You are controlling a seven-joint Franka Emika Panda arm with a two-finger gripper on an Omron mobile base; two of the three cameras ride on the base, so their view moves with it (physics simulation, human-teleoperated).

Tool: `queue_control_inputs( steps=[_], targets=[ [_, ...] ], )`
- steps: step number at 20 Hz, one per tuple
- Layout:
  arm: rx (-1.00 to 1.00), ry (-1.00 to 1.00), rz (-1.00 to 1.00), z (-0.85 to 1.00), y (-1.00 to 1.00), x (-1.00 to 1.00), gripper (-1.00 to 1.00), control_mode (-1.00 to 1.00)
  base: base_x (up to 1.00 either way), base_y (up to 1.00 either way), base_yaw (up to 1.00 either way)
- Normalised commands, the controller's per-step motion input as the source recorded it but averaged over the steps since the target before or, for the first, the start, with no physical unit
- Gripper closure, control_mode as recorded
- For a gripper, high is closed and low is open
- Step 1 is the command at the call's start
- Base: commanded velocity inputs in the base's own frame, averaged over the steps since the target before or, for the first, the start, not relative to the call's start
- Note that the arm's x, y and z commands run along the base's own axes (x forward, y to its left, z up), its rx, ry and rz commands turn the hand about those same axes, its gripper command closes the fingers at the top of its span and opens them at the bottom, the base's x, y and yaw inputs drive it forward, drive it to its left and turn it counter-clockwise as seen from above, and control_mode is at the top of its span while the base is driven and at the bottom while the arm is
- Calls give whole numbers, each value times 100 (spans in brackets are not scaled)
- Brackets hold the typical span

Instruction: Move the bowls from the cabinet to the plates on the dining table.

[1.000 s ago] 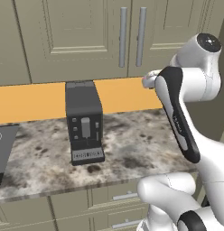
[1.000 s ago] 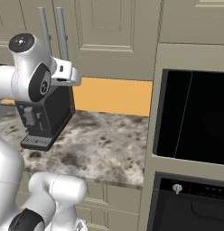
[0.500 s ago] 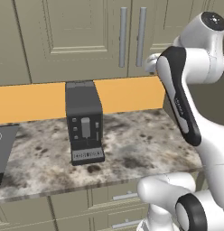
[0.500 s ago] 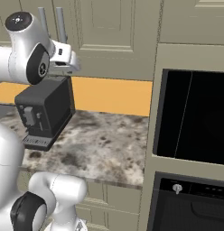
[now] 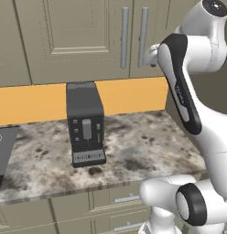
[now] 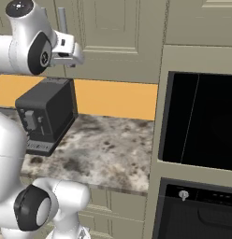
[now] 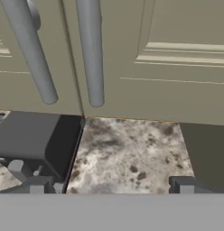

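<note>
The hand (image 7: 111,188) is raised close to the cabinet (image 5: 78,41), just in front of the two upright bar handles (image 7: 91,49) where the closed doors meet. Its fingers (image 7: 36,189) are spread wide apart and nothing is grasped between them. Below the cabinet, a dark coffee machine (image 5: 85,123) is seen standing on the speckled stone bench (image 5: 133,151). A black oven (image 6: 202,121) is set in the wall to the right.
</note>
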Motion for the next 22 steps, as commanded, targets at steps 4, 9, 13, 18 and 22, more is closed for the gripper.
queue_control_inputs(
  steps=[4,9,13,18,22],
  targets=[
    [-7,-11,0,-2,22,3,-100,-100,0,0,0],
    [-6,-13,0,0,12,27,-100,-100,0,0,0],
    [2,-6,0,0,-6,51,-100,-100,0,0,0],
    [13,0,0,16,-3,32,-100,-100,0,0,0],
    [10,0,0,22,0,2,-100,-100,0,0,0]
  ],
)
